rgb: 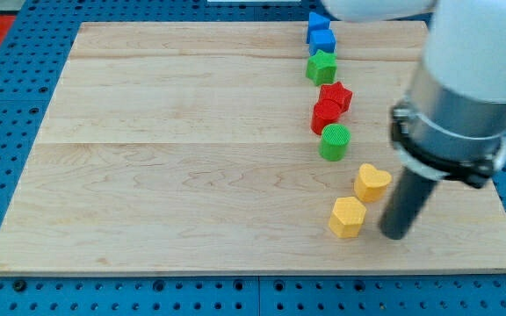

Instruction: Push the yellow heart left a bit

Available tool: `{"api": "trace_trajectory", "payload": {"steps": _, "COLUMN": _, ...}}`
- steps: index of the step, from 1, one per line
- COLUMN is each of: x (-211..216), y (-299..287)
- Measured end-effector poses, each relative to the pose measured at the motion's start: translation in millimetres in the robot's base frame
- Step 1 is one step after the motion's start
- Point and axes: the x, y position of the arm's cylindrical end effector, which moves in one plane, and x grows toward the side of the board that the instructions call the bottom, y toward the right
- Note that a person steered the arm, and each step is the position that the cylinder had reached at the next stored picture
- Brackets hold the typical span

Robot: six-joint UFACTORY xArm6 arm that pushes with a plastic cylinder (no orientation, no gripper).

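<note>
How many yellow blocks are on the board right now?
2: the yellow heart just left of my tip, and a yellow hexagon block below-left of it. My arm might hide others.

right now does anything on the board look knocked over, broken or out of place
Nothing stands out. The blocks sit flat and whole in a loose line down the view's right side of the wooden board, from the blue blocks down to the yellow heart. My tip rests just right of the yellow hexagon, below the heart.

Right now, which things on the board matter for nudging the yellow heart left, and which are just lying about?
In the job:
yellow heart
my tip, to the heart's lower right

Lying about:
yellow hexagon
green cylinder
red blocks
green star
blue blocks
</note>
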Motion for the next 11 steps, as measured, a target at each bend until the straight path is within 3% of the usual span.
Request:
{"api": "trace_trajectory", "payload": {"steps": 1, "x": -14, "y": 41}}
{"api": "trace_trajectory", "payload": {"steps": 2, "x": -23, "y": 41}}
{"api": "trace_trajectory", "payload": {"steps": 5, "x": -57, "y": 10}}
{"api": "trace_trajectory", "payload": {"steps": 10, "x": -71, "y": -41}}
{"api": "trace_trajectory", "payload": {"steps": 11, "x": -82, "y": -7}}
